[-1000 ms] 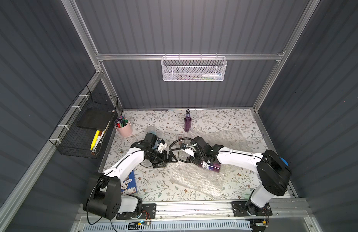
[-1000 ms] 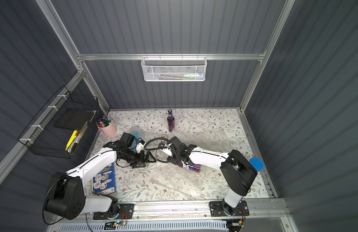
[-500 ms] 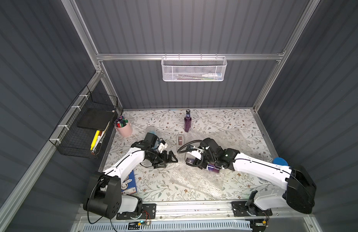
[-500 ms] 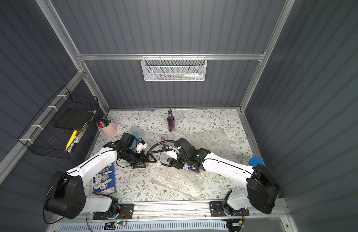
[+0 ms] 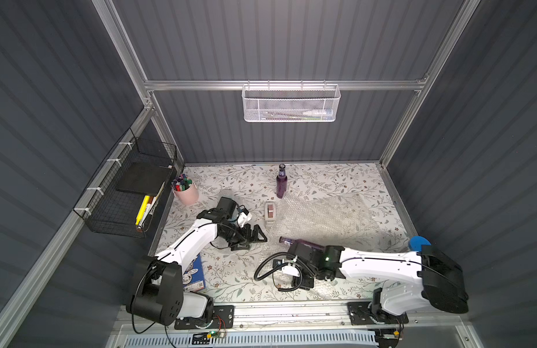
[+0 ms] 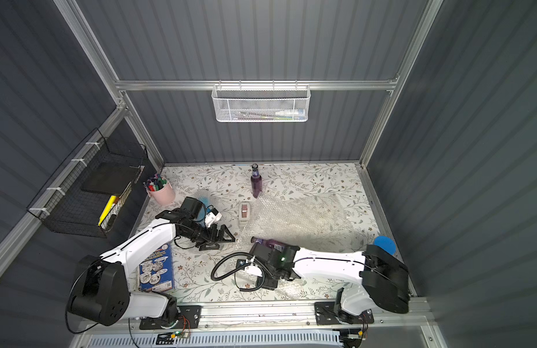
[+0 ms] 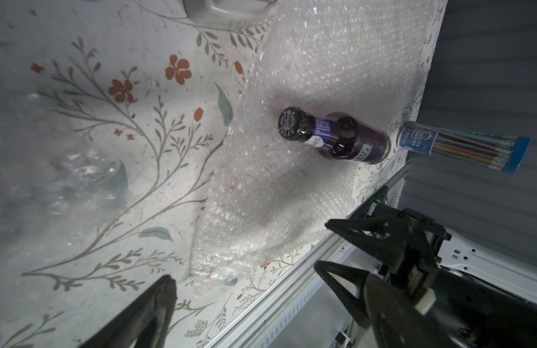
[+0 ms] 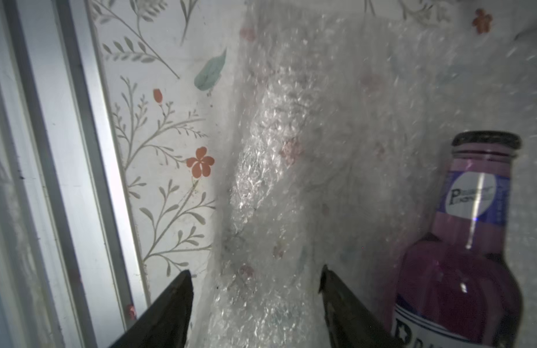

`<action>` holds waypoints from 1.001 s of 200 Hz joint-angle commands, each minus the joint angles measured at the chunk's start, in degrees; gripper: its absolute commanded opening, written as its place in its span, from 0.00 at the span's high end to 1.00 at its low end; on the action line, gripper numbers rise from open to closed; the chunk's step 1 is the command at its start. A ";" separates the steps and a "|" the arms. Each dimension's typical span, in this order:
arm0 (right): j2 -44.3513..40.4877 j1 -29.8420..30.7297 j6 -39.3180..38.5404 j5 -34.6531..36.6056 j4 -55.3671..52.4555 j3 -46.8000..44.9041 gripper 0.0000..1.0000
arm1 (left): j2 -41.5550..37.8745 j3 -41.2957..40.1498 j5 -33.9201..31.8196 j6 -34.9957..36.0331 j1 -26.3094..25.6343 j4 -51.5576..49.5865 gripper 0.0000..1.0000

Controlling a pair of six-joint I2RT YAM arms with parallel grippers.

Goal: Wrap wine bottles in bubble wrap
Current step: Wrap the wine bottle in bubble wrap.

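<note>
The right tool point(image 8: 255, 277) hung low at the front edge of the surface point(image 5: 231, 271), its jaws apart and clamped on nothing. A raised fold of the bubble wrap point(image 5: 321, 217) lay between its fingers point(image 8: 173, 304). Just beside it a dark purple bottle point(image 5: 303, 242) lay on its side on the same sheet, free of both tools, with its dark cap turned toward the left arm. The left tool point(image 5: 256, 238) was spread wide and empty, near the sheet's edge and short of the bottle's cap. A second purple bottle point(image 5: 281, 182) stood upright at the sheet's far corner, near the back wall. A tape dispenser point(image 5: 270, 212) sat just beside the wrap. Behind the left arm something blue point(image 6: 205, 200) showed only in part, too hidden to make out.
</note>
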 commanded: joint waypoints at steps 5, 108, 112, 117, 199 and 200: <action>3.39 2.30 -1.97 4.61 -5.76 0.43 0.34 | 1.17 1.46 0.77 2.00 -0.03 -1.73 0.01; 9.71 2.44 -3.01 6.54 -4.48 -0.79 0.73 | 1.52 1.91 0.08 2.05 -0.02 -2.51 0.01; 9.63 2.42 -2.81 6.99 -4.62 -0.68 0.78 | 1.63 2.08 0.12 2.13 0.04 -2.54 0.01; 9.32 2.33 -2.88 7.34 -4.79 -0.59 0.84 | 1.64 2.09 0.08 2.16 -0.02 -2.58 0.00; -7.60 -6.46 -1.86 6.95 -4.22 0.42 1.00 | 0.23 5.24 -0.19 1.15 -0.11 -2.40 0.00; -7.76 -6.64 -1.91 6.89 -4.33 0.44 1.00 | 0.19 5.34 -0.23 1.17 -0.11 -2.45 0.00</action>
